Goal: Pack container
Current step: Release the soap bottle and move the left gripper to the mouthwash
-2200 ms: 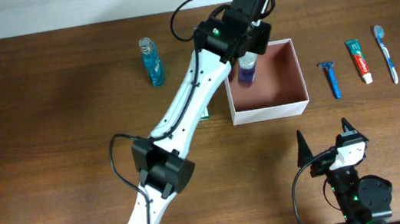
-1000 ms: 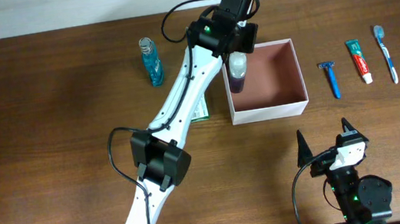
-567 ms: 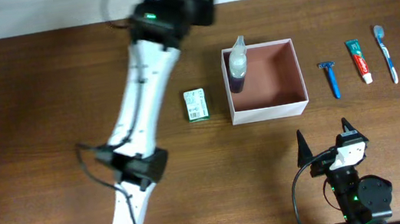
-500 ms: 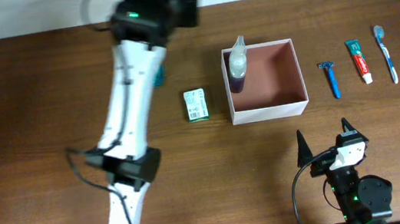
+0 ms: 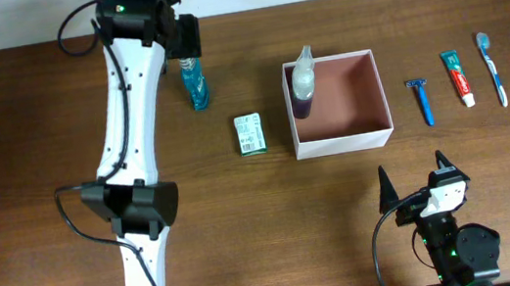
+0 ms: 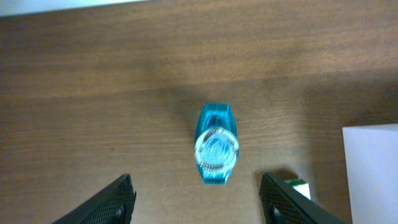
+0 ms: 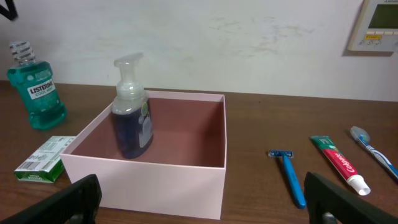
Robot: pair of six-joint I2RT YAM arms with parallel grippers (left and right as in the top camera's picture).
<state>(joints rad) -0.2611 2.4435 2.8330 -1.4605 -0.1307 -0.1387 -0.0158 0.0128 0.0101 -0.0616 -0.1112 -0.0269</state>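
Hovering open-jawed and empty over the mouthwash bottle [image 5: 194, 82], the left gripper [image 6: 198, 186] has the container [image 5: 352, 96] well to its right.

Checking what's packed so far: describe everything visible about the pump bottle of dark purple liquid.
The clear plastic pump bottle of dark purple liquid has a whitish pump head and a pale label. It stands upright on the pinkish-brown floor of the square white-walled container, close to one side wall, with no gripper touching it.
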